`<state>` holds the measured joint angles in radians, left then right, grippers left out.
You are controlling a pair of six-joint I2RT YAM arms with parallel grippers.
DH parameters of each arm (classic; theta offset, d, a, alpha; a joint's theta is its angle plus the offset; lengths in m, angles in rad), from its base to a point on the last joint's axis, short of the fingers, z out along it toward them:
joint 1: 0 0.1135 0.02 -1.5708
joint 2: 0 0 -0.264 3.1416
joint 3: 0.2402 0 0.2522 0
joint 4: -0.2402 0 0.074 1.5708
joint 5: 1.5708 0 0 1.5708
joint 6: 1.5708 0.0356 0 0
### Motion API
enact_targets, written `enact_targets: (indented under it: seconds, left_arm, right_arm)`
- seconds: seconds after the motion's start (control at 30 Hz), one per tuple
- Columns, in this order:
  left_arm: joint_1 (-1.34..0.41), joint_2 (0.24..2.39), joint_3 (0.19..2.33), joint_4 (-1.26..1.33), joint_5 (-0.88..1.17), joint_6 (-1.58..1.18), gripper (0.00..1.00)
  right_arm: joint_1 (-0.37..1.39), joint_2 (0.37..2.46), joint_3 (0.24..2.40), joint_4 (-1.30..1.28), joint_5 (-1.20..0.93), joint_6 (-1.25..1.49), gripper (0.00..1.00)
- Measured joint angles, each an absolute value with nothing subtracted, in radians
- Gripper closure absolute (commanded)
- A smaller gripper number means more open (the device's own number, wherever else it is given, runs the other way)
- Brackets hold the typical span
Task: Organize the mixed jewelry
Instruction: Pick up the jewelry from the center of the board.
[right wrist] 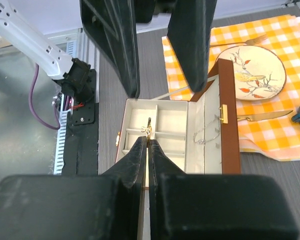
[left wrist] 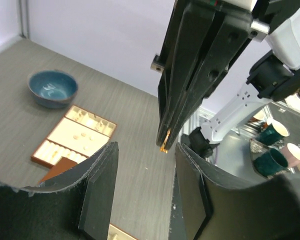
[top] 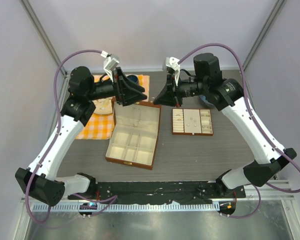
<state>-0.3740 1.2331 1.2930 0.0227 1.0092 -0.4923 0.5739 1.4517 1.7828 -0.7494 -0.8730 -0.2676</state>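
A small gold ring [right wrist: 148,131] is pinched at the very tips of the right gripper [right wrist: 148,142], whose fingers are pressed together on it. The ring is held on edge and sticks out just past the tips. The left gripper [left wrist: 146,150] is seen spread, facing the right one tip to tip, with the ring just beside its open fingers and not touched by them. Both grippers are held above the open brown box [right wrist: 229,130].

From the right wrist view, the ring is seen directly over the box's cream compartments, which appear bare, so a drop there is judged to need little more than a descent. A silver chain necklace [right wrist: 206,136] is hung inside the raised lid.

The flat tray [top: 192,133] is set on the desk just beside the box, on the right arm's side, so it is nearer that arm. A few small pieces are seen in its compartments, too small to be identified. A blue bowl [left wrist: 53,88] is placed beyond the tray; its contents cannot be told.
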Motion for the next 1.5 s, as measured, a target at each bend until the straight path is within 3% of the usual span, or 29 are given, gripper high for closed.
enact_targets:
  seconds: [0.4,0.77,1.5]
  left_arm:
    - [-0.42,1.356,1.729,-0.507,1.009,-0.027,0.48]
    - [-0.571,1.501,1.931,-1.027,0.854,0.389,0.53]
    - [-0.612,1.545,2.033,-1.144,0.778,0.482,0.62]
  right_arm:
    - [0.578,1.423,1.706,-0.773,-0.877,-0.284,0.99]
    - [0.595,1.426,1.706,-0.78,-0.876,-0.289,0.99]
    - [0.61,1.426,1.69,-0.797,-0.852,-0.319,0.99]
